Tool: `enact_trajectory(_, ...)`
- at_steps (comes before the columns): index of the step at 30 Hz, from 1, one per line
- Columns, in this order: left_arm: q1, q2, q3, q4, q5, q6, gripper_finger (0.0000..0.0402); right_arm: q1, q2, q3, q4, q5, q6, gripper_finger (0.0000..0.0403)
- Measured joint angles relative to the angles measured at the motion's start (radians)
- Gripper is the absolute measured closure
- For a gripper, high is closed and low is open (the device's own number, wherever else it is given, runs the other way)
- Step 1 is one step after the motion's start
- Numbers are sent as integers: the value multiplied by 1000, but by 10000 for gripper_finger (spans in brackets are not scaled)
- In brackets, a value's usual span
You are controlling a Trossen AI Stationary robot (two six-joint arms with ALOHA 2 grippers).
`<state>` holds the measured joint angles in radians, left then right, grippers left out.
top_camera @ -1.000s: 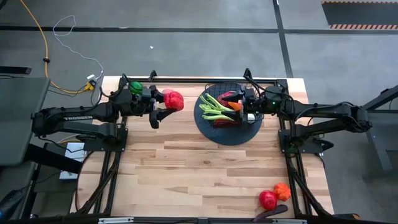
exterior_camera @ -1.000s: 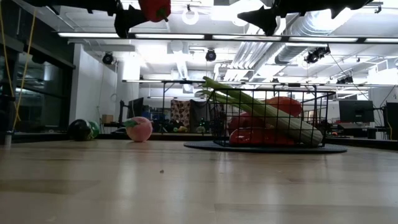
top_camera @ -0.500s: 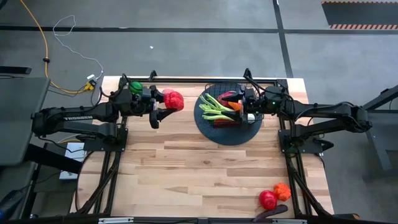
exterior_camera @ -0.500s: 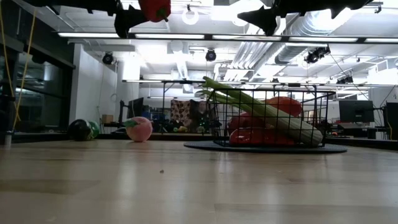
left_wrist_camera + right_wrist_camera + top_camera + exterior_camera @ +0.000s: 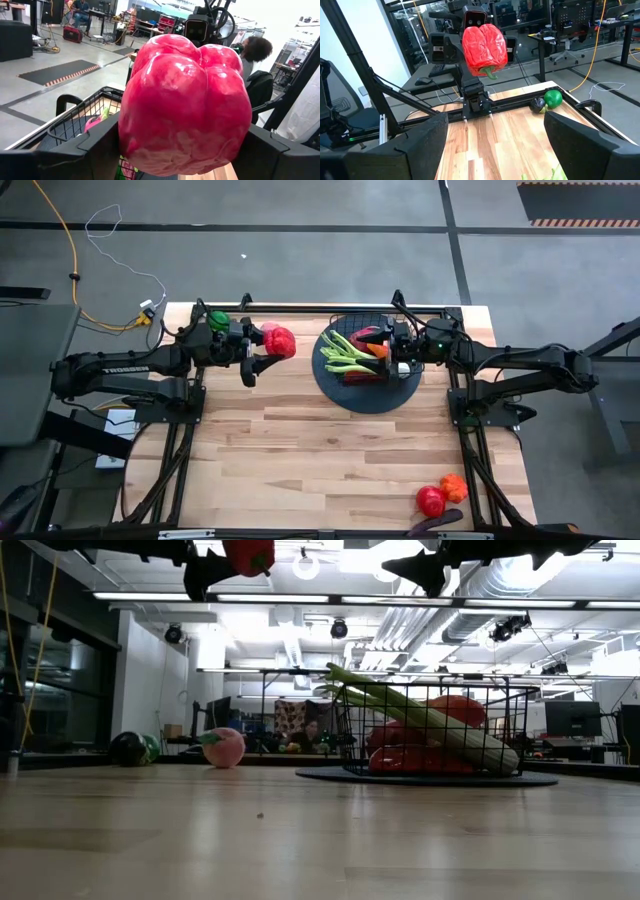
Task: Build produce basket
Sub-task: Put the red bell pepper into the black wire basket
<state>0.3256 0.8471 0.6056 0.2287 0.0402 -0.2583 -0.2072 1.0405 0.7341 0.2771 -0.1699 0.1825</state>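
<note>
A red bell pepper (image 5: 279, 341) hangs high over the table's far left part, with my left gripper (image 5: 260, 350) shut on it. In the right wrist view its green stem (image 5: 491, 75) points down. The black wire basket (image 5: 362, 358) stands on a dark round disc (image 5: 340, 392) at the far right. It holds pale green celery (image 5: 440, 725) and red pieces. My right gripper (image 5: 388, 352) hovers above the basket's right side, open, with nothing between its fingers (image 5: 410, 145). My left gripper pinches the pepper's two opposite sides (image 5: 131, 135) between its fingers (image 5: 92, 147). The fingers come in level from the table's left, pointing toward the basket. The pepper is lifted well clear of the table, stem end down.
A pink fruit (image 5: 224, 747) lies on the table below the pepper. A green ball (image 5: 552, 97) and a dark piece (image 5: 537, 104) lie at the far left corner. A red piece (image 5: 430, 500), an orange one (image 5: 455, 485) and a dark eggplant (image 5: 436, 523) lie near the front right edge.
</note>
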Motion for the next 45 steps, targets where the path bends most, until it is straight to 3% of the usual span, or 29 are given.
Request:
enact_trajectory(21, 0, 15, 2, -17, 7, -1, 115, 0, 4, 0, 6, 0, 48, 83)
enact_trajectory(27, -1, 129, 53, -31, 48, -34, 115, 7, 81, 1, 75, 3, 74, 83)
enact_trajectory(36, -38, 347, 201, -52, 51, 98, 115, 41, 264, 111, 101, 5, -22, 83)
enact_trajectory(41, -57, 409, 234, -52, 50, 140, 115, 40, 330, 174, 102, 6, -34, 83)
enact_trajectory(45, -66, 429, 239, -57, 54, 169, 115, 39, 364, 198, 94, -64, -30, 83)
